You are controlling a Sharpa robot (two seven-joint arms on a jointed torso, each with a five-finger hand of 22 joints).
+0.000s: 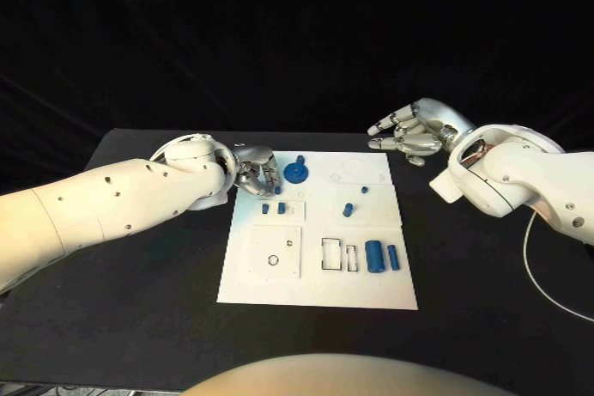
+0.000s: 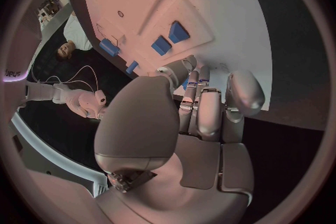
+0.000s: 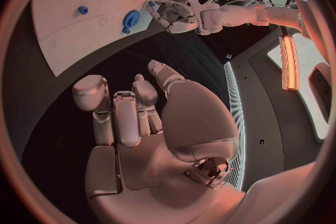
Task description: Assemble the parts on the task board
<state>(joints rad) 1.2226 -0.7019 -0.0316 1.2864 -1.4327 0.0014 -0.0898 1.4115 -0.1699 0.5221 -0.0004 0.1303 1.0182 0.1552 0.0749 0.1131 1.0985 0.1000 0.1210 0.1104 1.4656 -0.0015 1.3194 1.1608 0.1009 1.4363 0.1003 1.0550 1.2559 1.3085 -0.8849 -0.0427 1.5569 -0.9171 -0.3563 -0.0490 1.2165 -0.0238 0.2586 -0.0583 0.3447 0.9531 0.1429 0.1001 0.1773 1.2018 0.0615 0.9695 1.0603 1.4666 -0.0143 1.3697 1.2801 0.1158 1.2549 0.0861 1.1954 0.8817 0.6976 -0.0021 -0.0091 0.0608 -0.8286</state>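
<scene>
Our left hand (image 1: pixel 257 174) hovered at the board's (image 1: pixel 285 289) far left edge, fingers curled, holding nothing, just beside the blue knob (image 1: pixel 296 169). Right hand (image 1: pixel 411 130) waited empty, fingers apart, beyond the far right corner. Next, we judged: draw the left hand back from that knob.

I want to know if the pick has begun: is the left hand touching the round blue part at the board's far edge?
Apart. In the right wrist view, bare white board shows between the left hand and the round blue part.
</scene>
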